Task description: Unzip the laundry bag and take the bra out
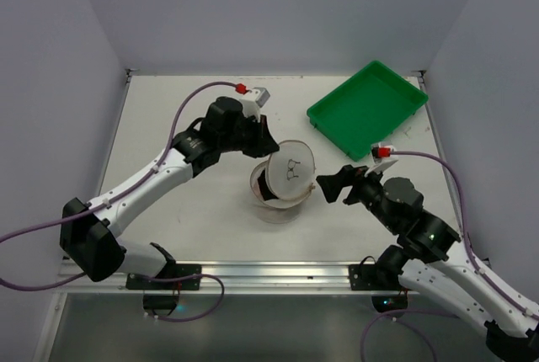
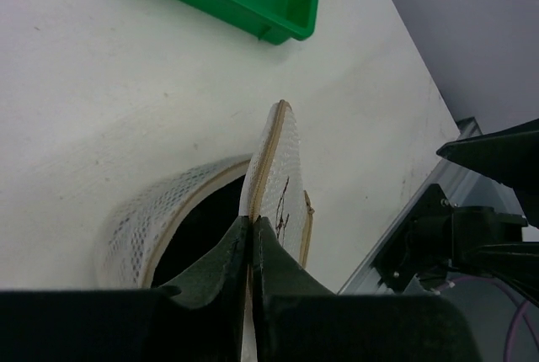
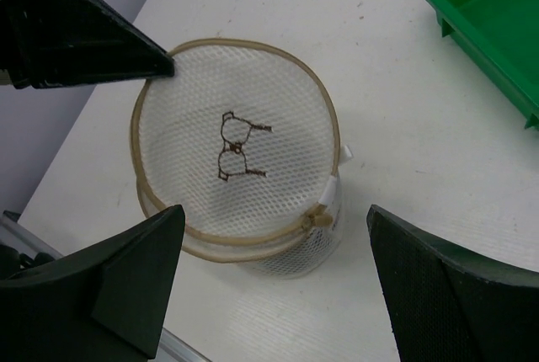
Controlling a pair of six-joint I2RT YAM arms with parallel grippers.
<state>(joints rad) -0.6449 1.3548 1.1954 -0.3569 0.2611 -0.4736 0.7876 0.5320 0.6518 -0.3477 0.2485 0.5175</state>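
The laundry bag (image 1: 280, 198) is a small round white mesh cylinder standing mid-table. Its circular lid (image 1: 291, 168), with the small bra drawing, is tilted up, so the bag gapes on its left side. My left gripper (image 1: 268, 148) is shut on the lid's tan zipper edge (image 2: 263, 164), its fingertips (image 2: 240, 231) pressed together on it. Through the gap the inside (image 2: 198, 231) looks dark, and I cannot make out the bra. My right gripper (image 3: 276, 269) hangs open just right of the bag, facing the lid (image 3: 236, 143) with nothing between its fingers.
A green rectangular tray (image 1: 366, 109) lies at the back right of the table. The table's metal front rail (image 1: 269, 274) runs along the near edge, with both arm bases on it. Grey walls close in the left, back and right sides.
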